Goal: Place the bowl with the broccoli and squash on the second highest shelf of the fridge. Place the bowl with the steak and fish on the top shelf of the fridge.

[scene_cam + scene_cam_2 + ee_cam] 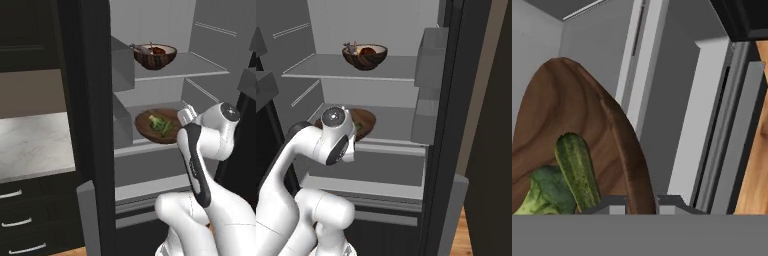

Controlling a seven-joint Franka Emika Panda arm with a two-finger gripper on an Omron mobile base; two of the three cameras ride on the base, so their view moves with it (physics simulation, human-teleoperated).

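Note:
The fridge point(95, 100) stands open. A dark wooden bowl with steak and fish point(155, 56) point(365, 56) rests on the top shelf point(200, 67) point(316, 67). Held tilted over the second highest shelf point(145, 107) point(396, 125) is the brown bowl with broccoli and squash point(155, 127) point(366, 120) point(572, 115). My gripper point(642, 205) is shut on this bowl's near right rim, one fingertip on each side of the wall. The squash point(577, 170) and broccoli point(542, 190) lie just inside the rim. In the right base view my arm's wrist hides the fingers.
Grey door bins point(122, 65) point(428, 60) flank the shelves on both open doors. A lower shelf point(150, 185) lies beneath. Left of the fridge are a marble counter point(30, 145) and dark drawers point(20, 220). Wooden floor point(456, 235) shows at the right.

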